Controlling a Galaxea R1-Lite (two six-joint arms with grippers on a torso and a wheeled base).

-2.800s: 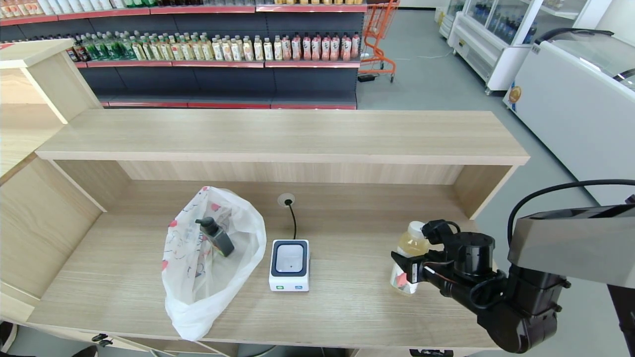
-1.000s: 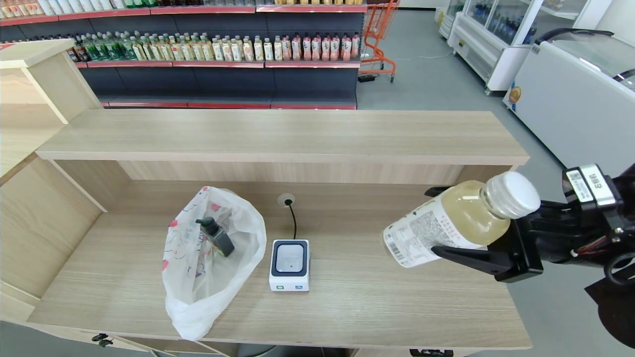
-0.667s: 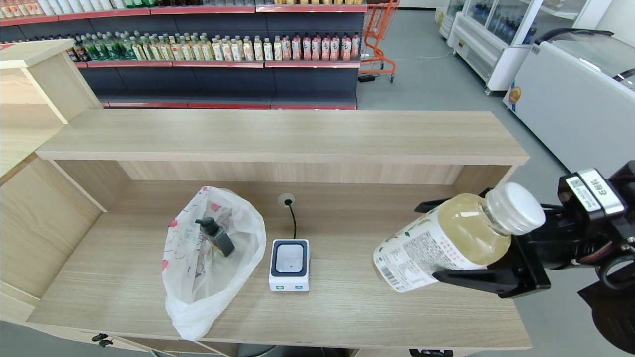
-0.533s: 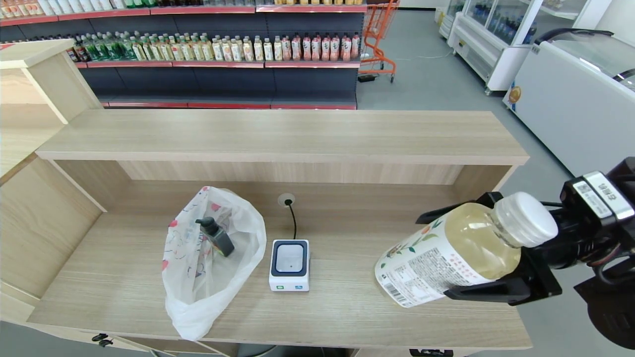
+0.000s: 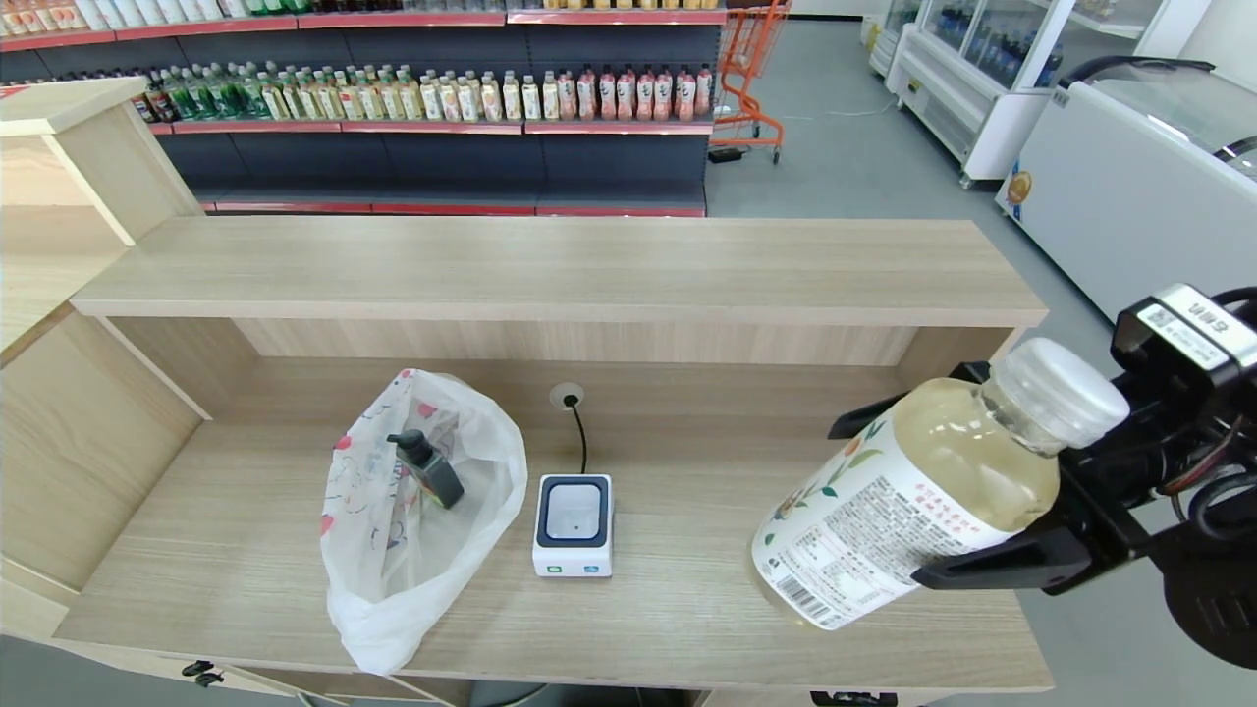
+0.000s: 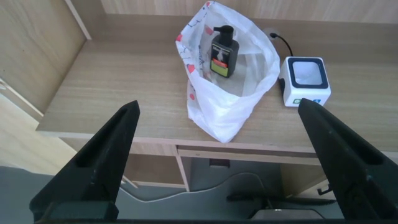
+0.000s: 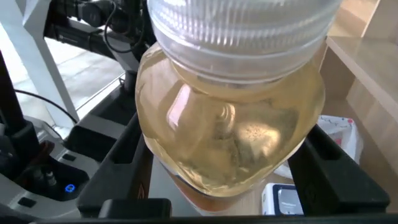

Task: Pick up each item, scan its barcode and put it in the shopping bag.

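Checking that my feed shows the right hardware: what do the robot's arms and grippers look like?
The right gripper is matte black, with long, flat, tapering fingers. Its wrist block carries a white label with a small square code, and black cables loop beside it. The left gripper has two black wedge-shaped fingers with no visible markings.

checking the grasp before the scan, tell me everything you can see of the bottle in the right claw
The clear plastic bottle of pale yellow drink has a ribbed white screw cap and a white printed label with a barcode near its base. Capped and nearly full, it tilts base-down toward the light wooden counter, in the air. The right claw clamps it between two black fingers; nothing else touches it.
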